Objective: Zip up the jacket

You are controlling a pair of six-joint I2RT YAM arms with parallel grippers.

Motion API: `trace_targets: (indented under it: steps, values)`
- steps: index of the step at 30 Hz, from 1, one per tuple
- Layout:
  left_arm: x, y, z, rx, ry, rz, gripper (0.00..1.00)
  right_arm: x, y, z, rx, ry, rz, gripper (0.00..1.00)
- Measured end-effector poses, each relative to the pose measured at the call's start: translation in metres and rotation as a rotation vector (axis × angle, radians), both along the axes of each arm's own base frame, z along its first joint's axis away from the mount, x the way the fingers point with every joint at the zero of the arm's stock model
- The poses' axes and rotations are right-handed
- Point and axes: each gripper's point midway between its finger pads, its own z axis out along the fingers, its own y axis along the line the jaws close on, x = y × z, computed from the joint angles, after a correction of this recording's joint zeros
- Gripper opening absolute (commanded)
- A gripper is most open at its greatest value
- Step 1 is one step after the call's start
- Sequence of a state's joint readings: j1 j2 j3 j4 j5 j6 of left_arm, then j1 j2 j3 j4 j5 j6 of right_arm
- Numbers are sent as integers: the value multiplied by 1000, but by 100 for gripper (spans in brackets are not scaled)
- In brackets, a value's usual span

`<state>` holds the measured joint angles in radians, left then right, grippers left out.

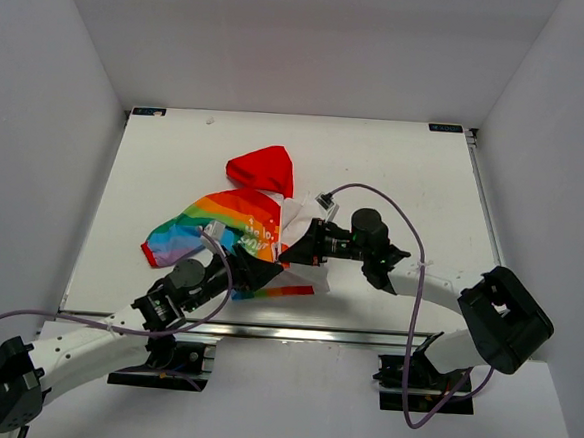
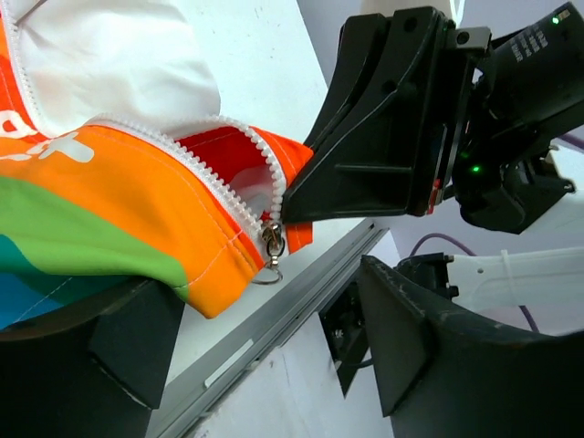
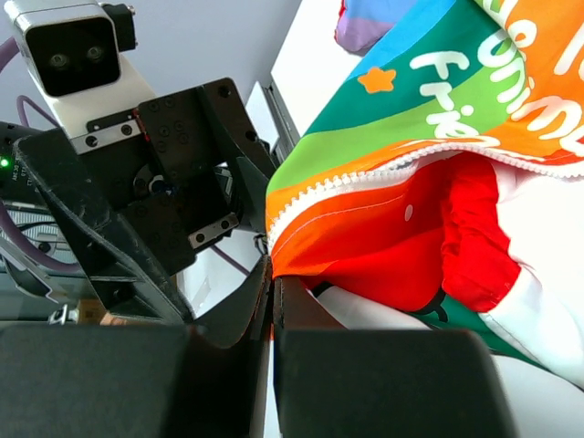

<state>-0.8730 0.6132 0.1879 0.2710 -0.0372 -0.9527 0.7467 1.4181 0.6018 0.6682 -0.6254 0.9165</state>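
The jacket lies crumpled mid-table, red hood at the far side and rainbow panel toward the left. My right gripper is shut on the jacket's orange bottom hem, just below the white zipper teeth. In the left wrist view, the metal zipper slider with its ring pull hangs right beside the right gripper's tip. My left gripper stands wide open just under the slider, with nothing between its fingers. Orange fabric drapes over its left finger.
A grey aluminium rail runs along the table's near edge, close below both grippers. White walls box in the table on three sides. Purple cables loop over both arms.
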Motion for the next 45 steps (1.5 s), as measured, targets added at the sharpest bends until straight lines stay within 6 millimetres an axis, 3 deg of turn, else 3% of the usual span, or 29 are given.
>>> trace_targets:
  steps: [5,9,12,18,23,26,29,33,38,39,40,45]
  values:
    - [3,-5,1,-16,1,-3,66,-1,0,1,7,-1,1,0]
    - [4,-7,2,-19,-5,-6,40,-1,0,3,12,1,1,0]
    - [4,-7,2,-21,-6,-7,29,-2,-1,4,15,3,-3,0]
    - [3,-5,8,-41,-24,-7,28,0,-1,7,20,-5,-14,0]
    - [1,-5,9,-46,-26,-8,48,0,-1,7,18,-6,-17,0]
    - [1,-4,10,-51,-25,-8,49,0,-1,6,17,-5,-18,0]
    - [1,-4,11,-57,-25,-5,41,0,-2,5,13,-3,-18,0]
    - [4,-2,9,-59,-18,12,22,0,-2,6,10,-3,-20,0]
    - [5,-2,10,-60,-19,20,18,0,-3,4,4,-4,-20,0]
    - [5,-1,9,-60,-18,20,15,0,-3,4,3,-5,-20,0]
    - [5,-1,9,-61,-17,21,2,0,-3,4,2,-5,-20,0]
    - [3,0,6,-67,-17,21,0,0,-3,2,-3,-8,-20,0]
